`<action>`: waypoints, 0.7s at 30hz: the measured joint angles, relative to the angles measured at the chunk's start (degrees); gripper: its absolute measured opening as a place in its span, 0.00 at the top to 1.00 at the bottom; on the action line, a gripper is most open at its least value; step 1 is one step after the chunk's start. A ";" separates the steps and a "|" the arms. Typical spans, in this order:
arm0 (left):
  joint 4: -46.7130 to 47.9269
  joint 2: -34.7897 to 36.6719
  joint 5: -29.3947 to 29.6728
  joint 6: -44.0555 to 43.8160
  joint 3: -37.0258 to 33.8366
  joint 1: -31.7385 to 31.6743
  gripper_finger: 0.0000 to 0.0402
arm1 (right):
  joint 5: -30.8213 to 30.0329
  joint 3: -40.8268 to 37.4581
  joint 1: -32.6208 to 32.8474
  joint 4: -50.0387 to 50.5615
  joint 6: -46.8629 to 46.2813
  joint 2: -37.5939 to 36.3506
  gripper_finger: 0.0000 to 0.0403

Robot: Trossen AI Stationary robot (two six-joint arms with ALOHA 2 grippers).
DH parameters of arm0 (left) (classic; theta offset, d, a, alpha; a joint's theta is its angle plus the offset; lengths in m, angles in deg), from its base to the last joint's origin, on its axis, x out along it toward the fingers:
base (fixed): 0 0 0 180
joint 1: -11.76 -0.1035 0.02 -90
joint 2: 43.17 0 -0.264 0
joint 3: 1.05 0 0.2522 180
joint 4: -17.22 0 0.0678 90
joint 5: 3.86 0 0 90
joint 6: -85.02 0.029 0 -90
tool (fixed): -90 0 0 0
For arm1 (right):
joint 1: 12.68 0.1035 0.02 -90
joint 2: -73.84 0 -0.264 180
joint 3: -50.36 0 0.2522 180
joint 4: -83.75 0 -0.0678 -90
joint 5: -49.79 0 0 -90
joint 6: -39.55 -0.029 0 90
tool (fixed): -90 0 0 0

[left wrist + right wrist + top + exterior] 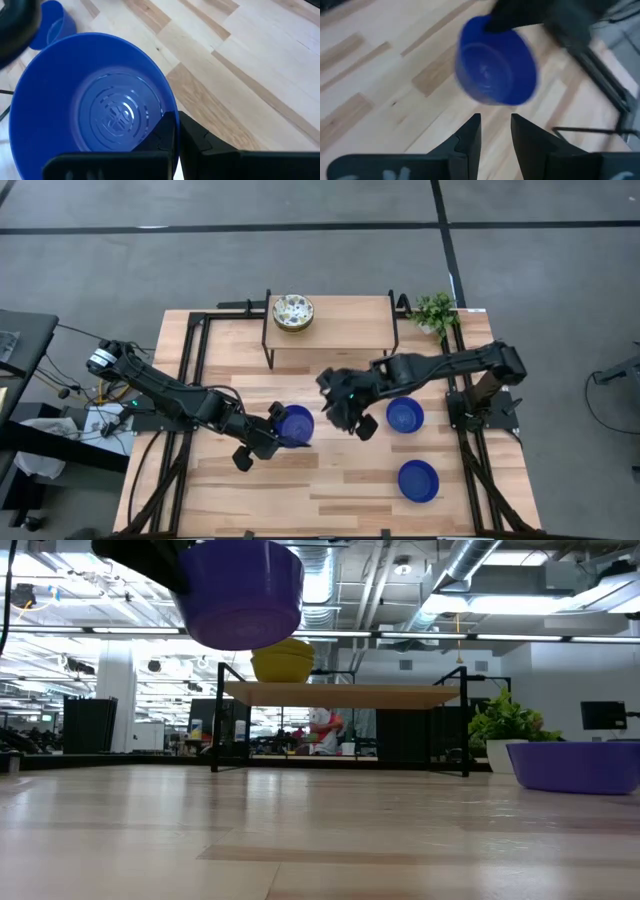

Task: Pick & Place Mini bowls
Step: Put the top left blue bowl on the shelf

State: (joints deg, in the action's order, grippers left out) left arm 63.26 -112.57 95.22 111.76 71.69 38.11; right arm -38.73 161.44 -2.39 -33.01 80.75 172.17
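My left end effector (268,442) is clamped shut on the rim of a blue bowl (295,424), one finger (167,132) inside the wall and the other outside it. The low view shows that bowl well clear of the surface (330,470), hanging level with the floral bowls (293,312) on the far shelf (345,328). I judge this to be the carry step of a pick and place: the bowl is lifted and not yet set anywhere. My left arm reaches in low from the left edge, stretched across toward the middle, with the wrist turned so the bowl's mouth faces up.

Just right of that bowl sits my right end effector (358,423), pointing toward it. Its two fingers (469,137) stand a little apart with nothing between them, so it is open and empty. The right arm comes in from its base at the right edge, elbow bent, forearm angled toward the centre, passing over the second blue bowl (405,415). A third blue bowl (418,480) rests nearer, toward the right, well apart from the others.

Where the held bowl should go I cannot tell; the shelf with the floral stack is a likely spot. Whichever it is, the next move calls for keeping the rim grip firm and the bowl level, and for bringing my right gripper to the held bowl to take it over from my left, since they are close now. A small plant (436,310) stands at the far right corner.
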 joint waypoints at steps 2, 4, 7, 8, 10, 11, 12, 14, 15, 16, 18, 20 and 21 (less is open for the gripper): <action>0.01 0.00 0.03 -0.01 0.00 0.00 0.99 | -0.02 0.02 0.94 0.14 2.04 1.26 0.76; 0.06 0.00 0.07 -0.01 0.00 -0.04 0.99 | -0.46 0.07 1.70 0.16 3.88 2.34 0.76; 0.06 0.00 -0.38 -0.01 0.00 -0.02 0.99 | -1.74 0.07 2.72 -0.37 4.42 3.64 0.76; 0.06 0.00 -1.15 -0.01 0.00 -0.02 0.99 | -1.81 0.07 2.98 -0.32 4.51 3.90 0.76; 0.07 0.00 -1.86 -0.03 0.00 -0.04 0.99 | -1.87 0.07 3.63 -0.68 6.38 4.23 0.76; 0.11 0.00 -1.95 -0.01 0.00 -0.04 0.99 | -1.86 0.07 3.98 -0.62 7.77 4.24 0.76; 0.15 0.00 -2.03 -0.03 0.00 -0.04 0.99 | -1.82 0.07 4.25 -0.89 8.94 4.24 0.76; 0.16 0.00 -2.05 -0.01 0.00 -0.07 0.99 | -1.77 0.07 4.54 -1.93 9.71 4.24 0.76; 0.15 0.00 -2.05 -0.01 0.00 -0.07 0.99 | -1.73 0.07 4.61 -2.44 9.81 4.24 0.76; 0.15 0.00 -2.05 -0.01 0.00 -0.07 0.99 | -1.73 0.07 4.73 -2.98 9.82 4.24 0.76; 0.12 0.00 -2.06 -0.02 0.00 -0.07 0.99 | -1.73 0.07 4.72 -4.28 9.85 4.24 0.76; 0.08 0.00 -2.07 -0.03 0.00 -0.07 0.99 | -1.57 0.07 4.72 -5.42 9.85 4.24 0.76; 0.08 0.00 -2.07 -0.03 0.00 -0.07 0.99 | -1.49 0.07 4.74 -6.02 9.85 4.24 0.76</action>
State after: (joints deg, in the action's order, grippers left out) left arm 63.33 -112.57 93.15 111.74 71.69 38.04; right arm -40.22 161.50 2.34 -39.03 90.60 176.41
